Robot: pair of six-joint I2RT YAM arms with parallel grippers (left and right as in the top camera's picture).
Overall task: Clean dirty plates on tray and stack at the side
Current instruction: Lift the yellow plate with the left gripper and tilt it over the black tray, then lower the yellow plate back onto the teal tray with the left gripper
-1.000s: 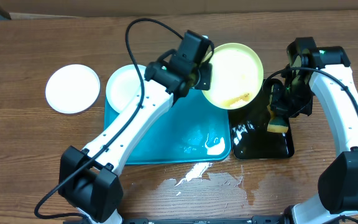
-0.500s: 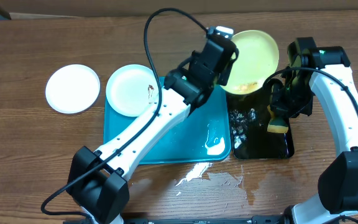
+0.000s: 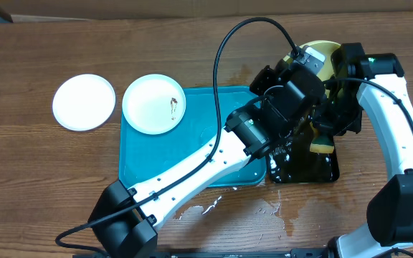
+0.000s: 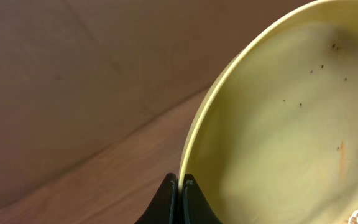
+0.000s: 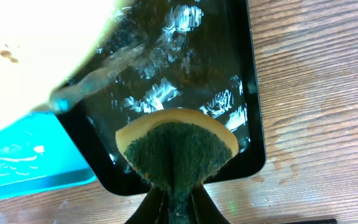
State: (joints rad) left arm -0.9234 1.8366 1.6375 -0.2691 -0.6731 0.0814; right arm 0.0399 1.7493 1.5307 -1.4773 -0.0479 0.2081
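Observation:
A pale yellow-green plate (image 3: 320, 50) hangs tilted on edge over the far end of the black tray (image 3: 303, 172). My left gripper (image 3: 301, 63) is shut on its rim. In the left wrist view the plate (image 4: 278, 124) shows small brown specks, and the gripper (image 4: 180, 183) pinches its edge. Water runs off the plate (image 5: 30, 56) into the black tray (image 5: 229, 74). My right gripper (image 5: 178, 199) is shut on a green-and-yellow sponge (image 5: 176, 149) just above that tray. A white plate (image 3: 154, 104) with a brown smear lies on the turquoise tray (image 3: 163, 161). Another white plate (image 3: 84, 102) rests on the table to the left.
The left arm (image 3: 214, 154) lies diagonally across the turquoise tray. The right arm (image 3: 396, 122) comes in along the right edge. Spilled water (image 3: 221, 204) shines on the wood in front of the tray. The black tray holds water.
My left arm has carried the yellow-green plate to the right, from above the turquoise tray to above the black tray, and tipped it more steeply. The right gripper and sponge have stayed put.

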